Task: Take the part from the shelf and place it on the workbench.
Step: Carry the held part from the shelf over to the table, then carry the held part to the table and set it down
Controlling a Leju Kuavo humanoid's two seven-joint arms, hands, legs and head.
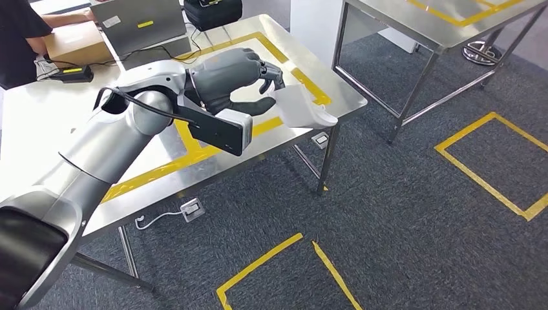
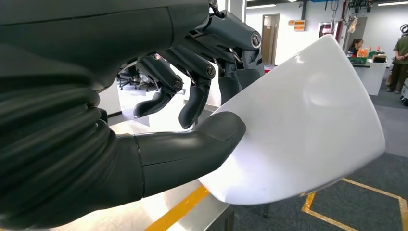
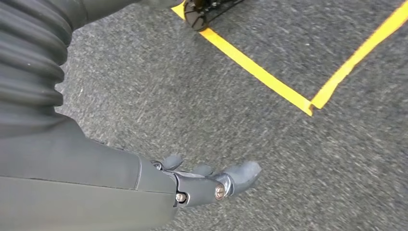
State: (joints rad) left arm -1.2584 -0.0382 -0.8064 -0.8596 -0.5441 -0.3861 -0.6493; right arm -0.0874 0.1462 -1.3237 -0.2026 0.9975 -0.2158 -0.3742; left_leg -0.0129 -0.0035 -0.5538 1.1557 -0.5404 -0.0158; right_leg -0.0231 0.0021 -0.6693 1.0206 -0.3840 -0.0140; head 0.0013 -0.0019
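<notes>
Left hand (image 1: 236, 81): closed on the white part, thumb against one face, darker fingers (image 2: 195, 103) curled over the upper edge.
Part (image 1: 304, 106): white, smooth, curved shell; held above the near right corner of the worktop, overhanging the edge; contact with the steel cannot be told.
Right hand (image 3: 211, 183): hanging low over the carpet, fingers extended and apart, holding nothing.
Done so far: part in hand and brought to the worktop; shelf stage judged complete.
Left to do: lower the part fully onto the steel, preferably further in from the edge, then release and withdraw.
Risk: part near the corner; release here could tip it onto the floor.
Worktop (image 1: 39, 123): brushed steel, reflective, marked with a rectangle of yellow tape (image 1: 194, 152); thin steel legs.
On the worktop, far side: grey laptop (image 1: 139, 26), cardboard box (image 1: 74, 42), small black device (image 1: 71, 73) with cable.
Person (image 1: 19, 35): dark sleeve, at the far left corner of the worktop.
Second table (image 1: 452, 22): steel, well apart to the right, also yellow-taped.
Floor (image 1: 400, 213): dark grey carpet with yellow tape outlines.
Room: open workspace, more people at distant desks in the left wrist view.
</notes>
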